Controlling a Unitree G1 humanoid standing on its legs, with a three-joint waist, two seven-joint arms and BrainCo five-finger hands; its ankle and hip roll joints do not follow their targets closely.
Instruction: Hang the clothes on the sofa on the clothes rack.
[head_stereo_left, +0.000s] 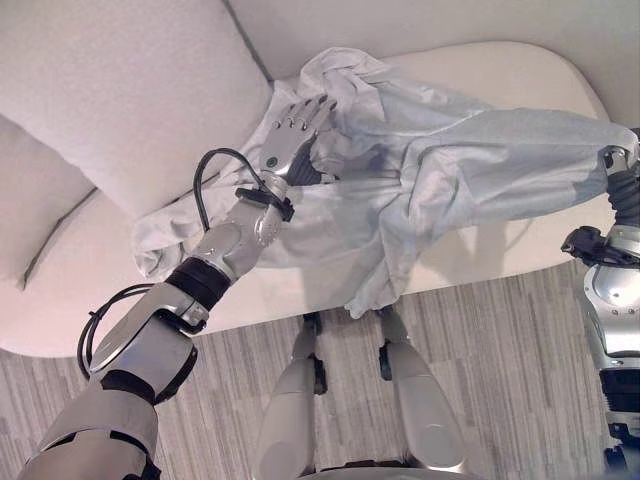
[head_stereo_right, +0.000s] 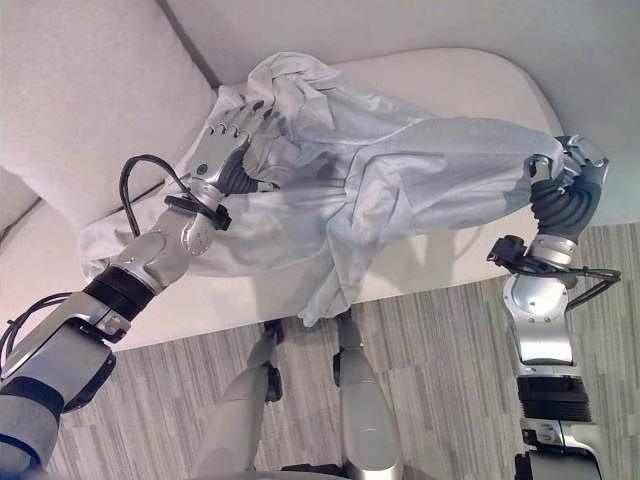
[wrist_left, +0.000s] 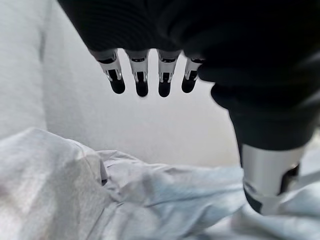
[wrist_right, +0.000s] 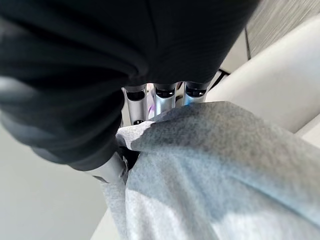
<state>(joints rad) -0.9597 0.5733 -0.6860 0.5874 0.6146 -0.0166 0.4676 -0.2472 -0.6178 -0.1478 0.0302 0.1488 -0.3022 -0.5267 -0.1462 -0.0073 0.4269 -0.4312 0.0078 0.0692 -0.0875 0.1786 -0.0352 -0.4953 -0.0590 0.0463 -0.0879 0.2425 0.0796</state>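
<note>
1. The sofa is cream-white; its big back cushion is at the left, and its seat runs to the right with a rounded end.
2. The left hand is above the seat, close to the back cushion. Its fingers are straight and spread, held over the cloth, and they hold nothing.
3. The pale grey-blue jacket lies crumpled across the seat. One part hangs over the front edge of the seat, above the striped grey floor.
4. A sleeve of the jacket is stretched toward the right end of the seat. There the right hand pinches the ribbed cuff between thumb and fingers.
</note>
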